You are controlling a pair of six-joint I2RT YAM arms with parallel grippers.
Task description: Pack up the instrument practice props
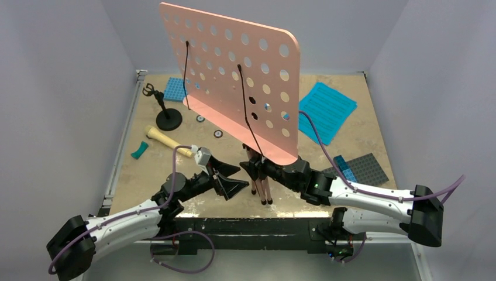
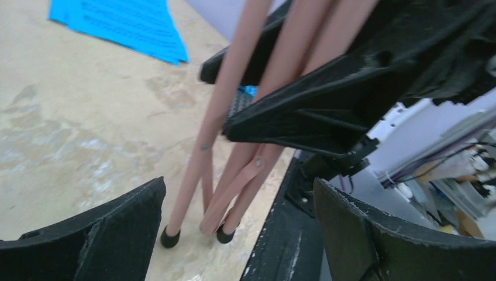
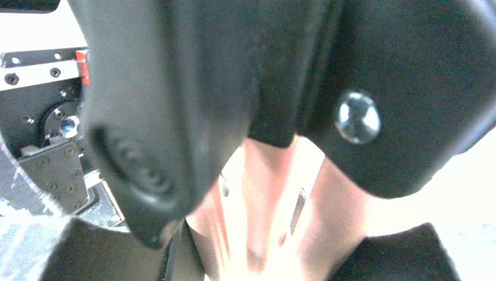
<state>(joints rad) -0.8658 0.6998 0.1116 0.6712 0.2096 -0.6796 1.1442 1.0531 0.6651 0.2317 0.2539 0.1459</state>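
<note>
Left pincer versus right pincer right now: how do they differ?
The left pincer is open; the right pincer is shut on the folded legs of the pink music stand. The left pincer holds nothing and stands apart from the legs; the right pincer holds the stand upright. Both sit well above the table, facing each other across the legs.

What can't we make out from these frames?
- Pole of the pink tripod music stand: hidden behind its own hole-dotted board, top view.
- Its folded legs, right wrist view: blurred and washed out.
- Print on the cyan sheet-music pages: too small in top view; pages cut off by the top edge in left wrist view.
- Grey studded baseplate: near edge covered by the right arm, top view.
</note>
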